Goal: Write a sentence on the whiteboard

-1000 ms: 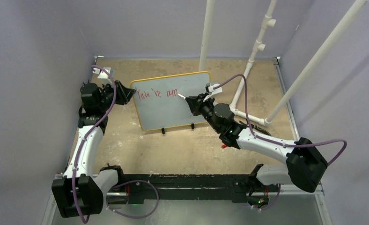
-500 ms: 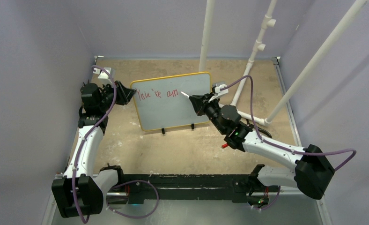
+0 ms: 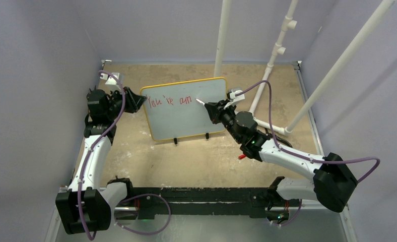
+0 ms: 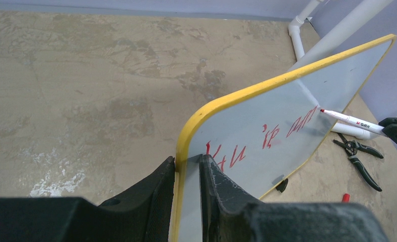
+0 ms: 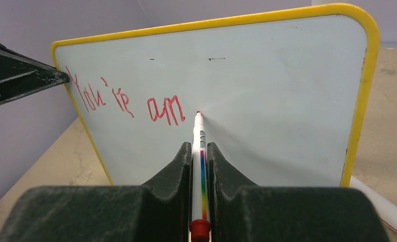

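In L gripper [image 4: 187,160]: whiteboard [image 4: 267,121] edge; marker [image 4: 345,117] tip touching.

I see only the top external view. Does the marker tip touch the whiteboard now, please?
Observer: It seems so; in the right wrist view the marker tip meets the whiteboard just right of the red writing.
Operator: How is the board held on the left?
Observer: The left wrist view shows the left fingers pinching its yellow edge, one on each face.
Operator: Is the marker straight in the grip?
Observer: Yes, it lies centred between the right fingers, red end towards the camera.
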`<state>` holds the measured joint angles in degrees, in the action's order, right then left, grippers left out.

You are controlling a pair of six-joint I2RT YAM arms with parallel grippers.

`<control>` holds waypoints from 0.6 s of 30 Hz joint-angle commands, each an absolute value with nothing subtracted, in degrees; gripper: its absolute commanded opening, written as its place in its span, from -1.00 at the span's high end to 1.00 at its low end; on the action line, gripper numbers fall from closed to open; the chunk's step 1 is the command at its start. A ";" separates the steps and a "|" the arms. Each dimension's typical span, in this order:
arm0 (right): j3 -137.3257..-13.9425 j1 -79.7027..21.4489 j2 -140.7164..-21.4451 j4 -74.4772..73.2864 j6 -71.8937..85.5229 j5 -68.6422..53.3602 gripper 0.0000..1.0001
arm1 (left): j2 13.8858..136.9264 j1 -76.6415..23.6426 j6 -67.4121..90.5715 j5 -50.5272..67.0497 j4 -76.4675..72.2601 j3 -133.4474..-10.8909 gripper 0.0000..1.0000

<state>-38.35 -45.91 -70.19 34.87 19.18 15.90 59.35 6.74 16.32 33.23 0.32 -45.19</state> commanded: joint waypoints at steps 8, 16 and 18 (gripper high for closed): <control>-42.27 -44.82 -71.64 38.79 15.59 15.13 1.00 | 59.15 7.02 15.21 34.01 -1.23 -45.00 0.53; -42.58 -44.82 -72.63 39.20 14.99 14.38 1.00 | 59.06 6.99 15.21 34.01 -1.27 -45.06 0.53; -42.31 -44.82 -72.77 38.80 14.90 14.20 1.00 | 59.07 6.96 15.21 34.01 -1.24 -45.01 0.53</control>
<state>-39.97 -45.32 -72.05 37.28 16.62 13.87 59.35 6.74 16.23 33.10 0.45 -45.19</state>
